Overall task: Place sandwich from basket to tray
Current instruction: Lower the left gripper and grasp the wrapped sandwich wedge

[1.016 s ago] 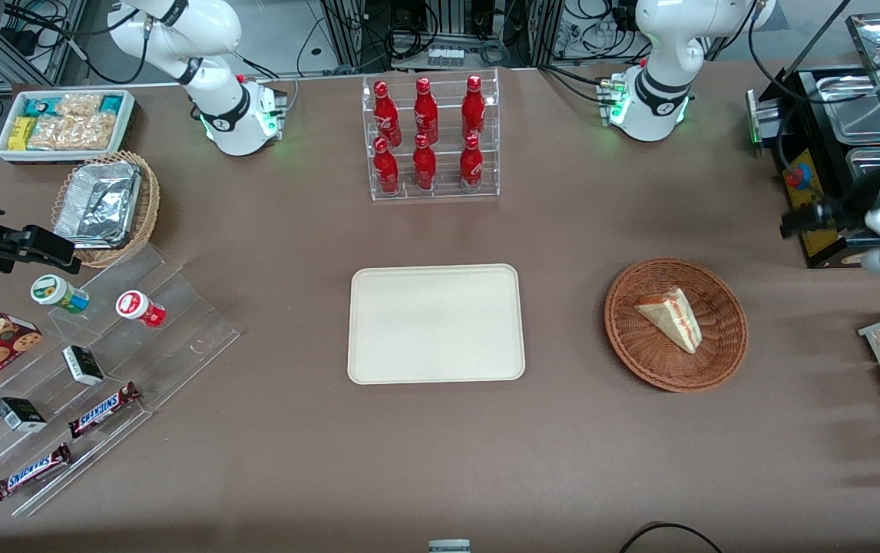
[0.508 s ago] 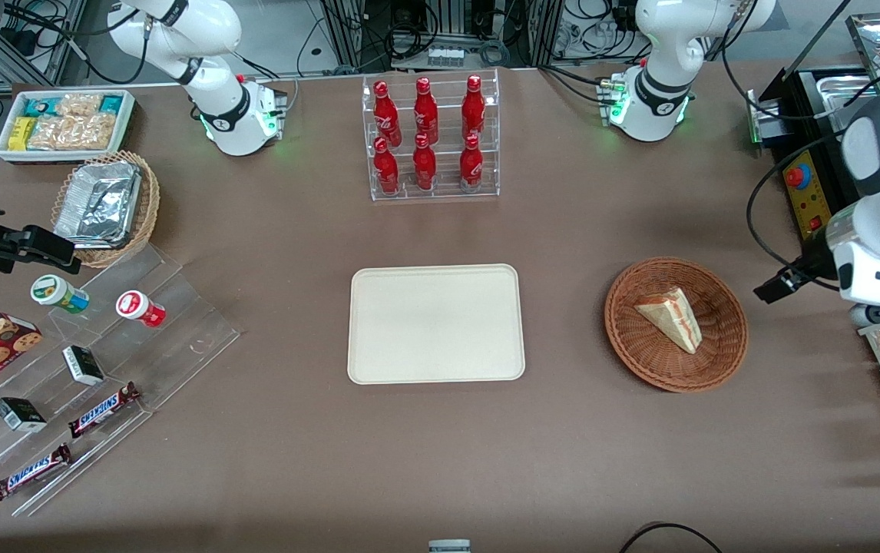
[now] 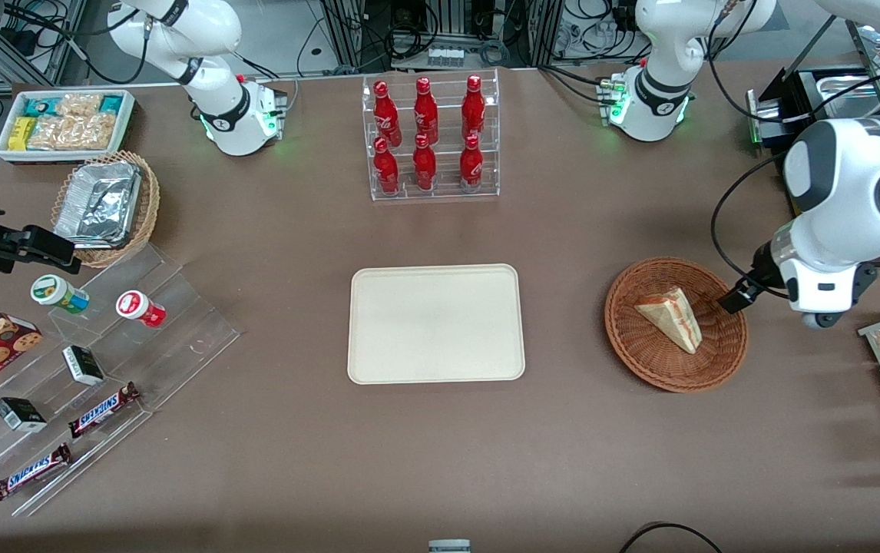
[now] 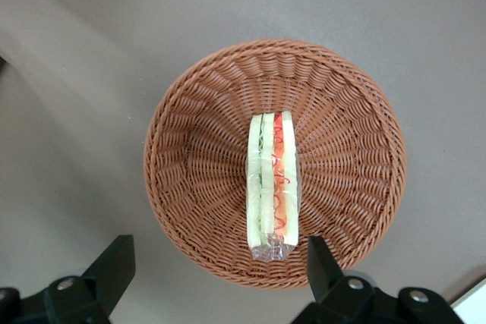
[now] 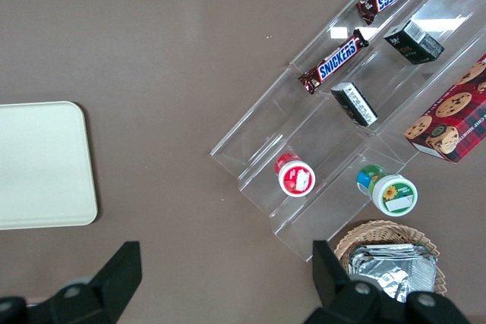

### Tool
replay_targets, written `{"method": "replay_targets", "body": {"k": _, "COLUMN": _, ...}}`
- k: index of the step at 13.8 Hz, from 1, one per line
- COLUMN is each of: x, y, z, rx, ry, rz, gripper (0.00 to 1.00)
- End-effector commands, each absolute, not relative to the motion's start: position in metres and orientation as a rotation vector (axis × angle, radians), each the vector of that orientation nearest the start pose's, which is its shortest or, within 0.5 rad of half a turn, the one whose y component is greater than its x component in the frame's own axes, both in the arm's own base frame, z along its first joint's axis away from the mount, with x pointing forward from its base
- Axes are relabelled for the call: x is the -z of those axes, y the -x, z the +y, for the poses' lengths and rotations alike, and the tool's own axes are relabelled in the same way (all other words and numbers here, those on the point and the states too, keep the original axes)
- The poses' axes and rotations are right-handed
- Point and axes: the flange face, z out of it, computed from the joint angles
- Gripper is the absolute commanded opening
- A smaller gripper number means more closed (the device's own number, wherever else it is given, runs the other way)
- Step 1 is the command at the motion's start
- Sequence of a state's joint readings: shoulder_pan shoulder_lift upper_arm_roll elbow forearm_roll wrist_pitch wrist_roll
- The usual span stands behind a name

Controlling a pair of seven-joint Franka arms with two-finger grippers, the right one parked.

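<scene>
The left arm's pincer [image 4: 213, 267] hangs above the round reddish-brown woven wicker basket [image 4: 343, 149], its two dark fingers [image 4: 114, 263] spread wide apart and holding nothing. Directly below the pincer, between the lines of its two fingers, lies the small triangular sandwich [image 4: 272, 186] of pale white bread, wrapped in clear film, with green and orange-red filling stripes running along its upturned cut edge. The sandwich rests on the woven bottom of the basket, roughly at its middle, and the fingers are well clear of it and of the wicker rim.

In the front view the arm's bulky white wrist hides most of the pincer [image 3: 739, 296]; only a dark tip shows just over the rim of the basket [image 3: 640, 361], on the working arm's end. The sandwich [image 3: 670, 316] lies in the basket just beside that tip, toward the parked arm's end. Farther the same way from the pincer, well apart from the basket, sits the flat cream-white rectangular tray [image 3: 435, 322] with rounded corners, on the brown surface [image 3: 563, 461]. Farther from the front camera than the tray stands a clear acrylic rack of red bottles [image 3: 428, 138].
</scene>
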State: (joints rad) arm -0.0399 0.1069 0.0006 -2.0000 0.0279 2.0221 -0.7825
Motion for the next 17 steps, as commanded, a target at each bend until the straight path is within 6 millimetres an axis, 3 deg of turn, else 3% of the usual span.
{"method": "replay_targets", "body": {"k": 1, "x": -0.365, "y": -0.570, "z": -0.049, "rx": -0.120, "ry": 2.852, "rz": -1.119, "gripper": 1.00}}
{"method": "replay_targets", "body": {"k": 5, "x": -0.318, "y": -0.575, "z": -0.086, "rx": -0.137, "ry": 2.857, "rz": -1.074, "gripper": 1.00}}
{"method": "replay_targets", "body": {"k": 9, "x": -0.294, "y": -0.565, "z": -0.081, "rx": -0.166, "ry": 2.840, "rz": -1.070, "gripper": 1.00}}
{"method": "replay_targets", "body": {"k": 13, "x": -0.284, "y": -0.560, "z": -0.066, "rx": -0.165, "ry": 2.804, "rz": -1.058, "gripper": 1.00}}
{"method": "replay_targets", "body": {"k": 17, "x": -0.258, "y": -0.545, "z": -0.062, "rx": -0.072, "ry": 2.845, "rz": -1.078, "gripper": 1.00}}
